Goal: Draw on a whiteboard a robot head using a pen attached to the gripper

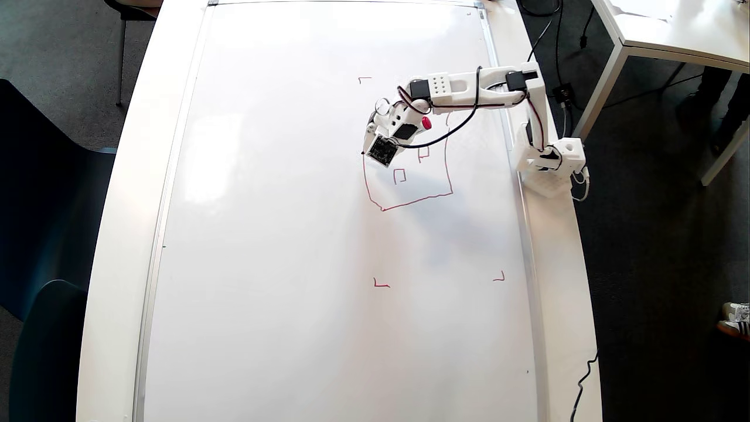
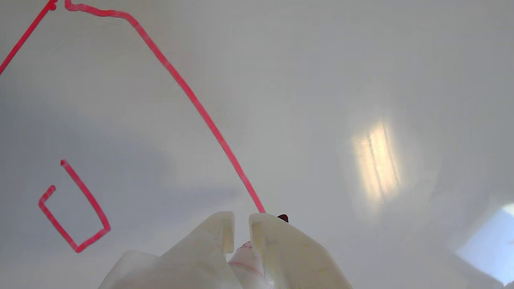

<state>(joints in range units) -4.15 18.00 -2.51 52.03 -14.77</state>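
Red-capped pen (image 1: pixel 426 123) within hand (image 2: pixel 241 218)

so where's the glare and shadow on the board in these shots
Overhead view: broad soft glare patches on the whiteboard, mostly upper left, and a faint arm shadow below the robot head. Wrist view: a warm reflected light patch right of centre, a bluish one at lower right, grey shadow at left; the claw looks soft.

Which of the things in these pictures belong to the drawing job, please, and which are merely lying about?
Part of the job:
- whiteboard
- robot head, a red outline only partly drawn
- pen, red cap showing
- hand, closed around the pen

Just lying about:
- second white table
- dark chair
- black cables on the floor
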